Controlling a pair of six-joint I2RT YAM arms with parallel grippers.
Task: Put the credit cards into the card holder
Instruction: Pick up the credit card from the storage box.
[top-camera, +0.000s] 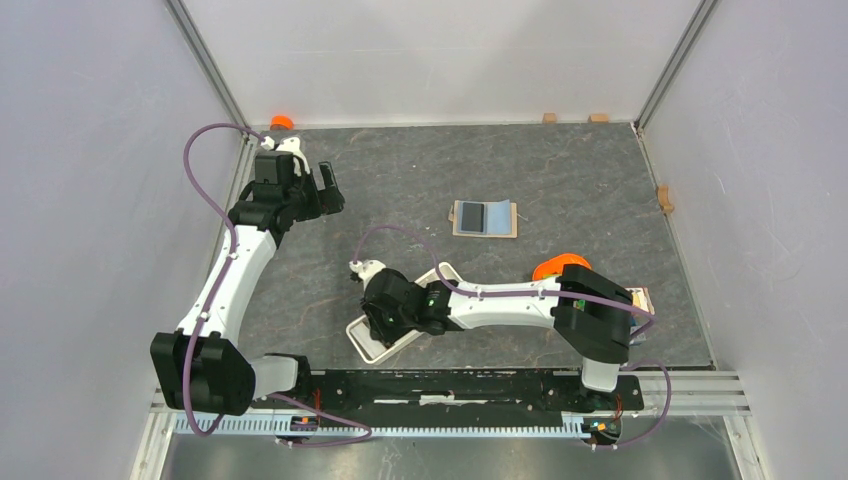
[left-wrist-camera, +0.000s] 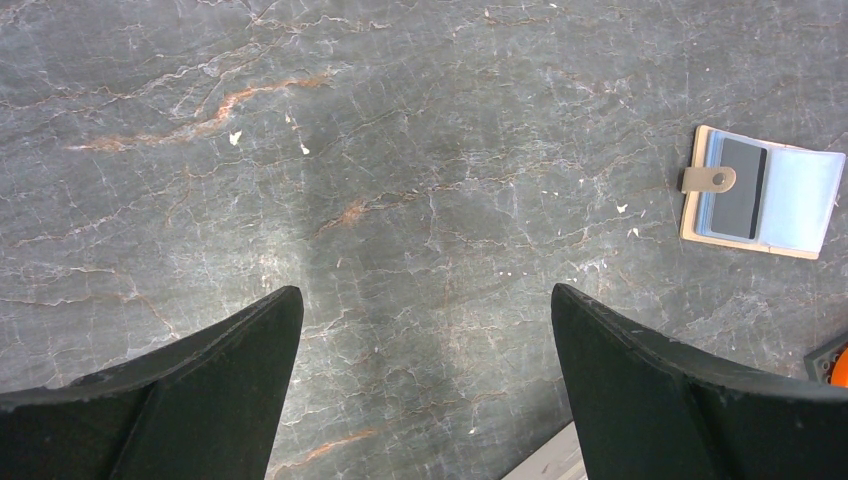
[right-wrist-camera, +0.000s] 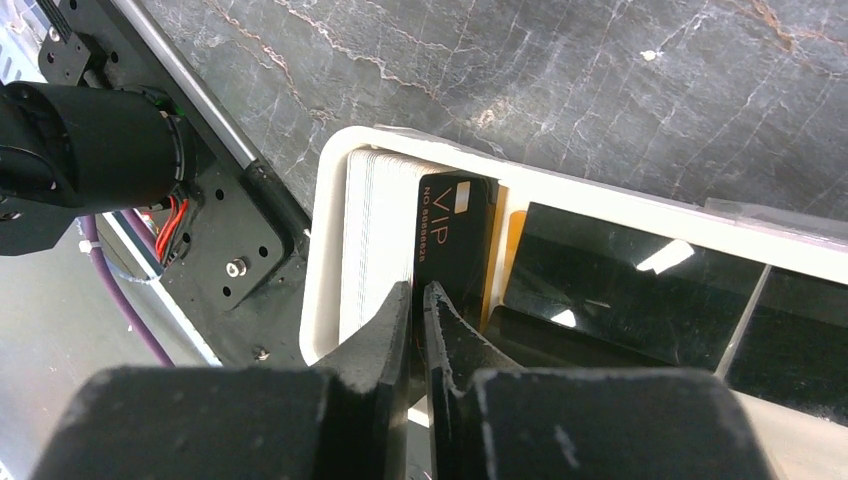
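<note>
Near the far left corner of the desk the left gripper (top-camera: 326, 190) hangs above bare stone. Its jaws stand wide apart with nothing between them, as its own wrist view shows (left-wrist-camera: 425, 296).

Toward the near edge, left of centre, a white tray (top-camera: 447, 270) lies on a slant. The right gripper (top-camera: 378, 332) reaches down into its near-left end. The right wrist view shows the jaws (right-wrist-camera: 418, 290) pinched together on a black card (right-wrist-camera: 455, 235) lettered VIP, which stands on edge beside a stack of pale cards (right-wrist-camera: 375, 230) against the tray's end wall (right-wrist-camera: 330, 200).

Mid-desk, toward the far edge, a tan card holder (top-camera: 484, 217) lies open with clear sleeves and a snap tab (left-wrist-camera: 760, 190). A dark card (left-wrist-camera: 738, 188) sits in its left sleeve.

By my reading one card is already sleeved and the gripped one is only just seized, so the carry across and the slotting in remain to be done.

Right of the tray, an orange bowl (top-camera: 560, 266) is mostly hidden behind the right arm. The arm also covers the tray's middle from above. Glossy black panels (right-wrist-camera: 610, 280) further along the tray could be flat cards or dividers, and I cannot tell which. The holder's right sleeve is too pale to show whether it is filled
</note>
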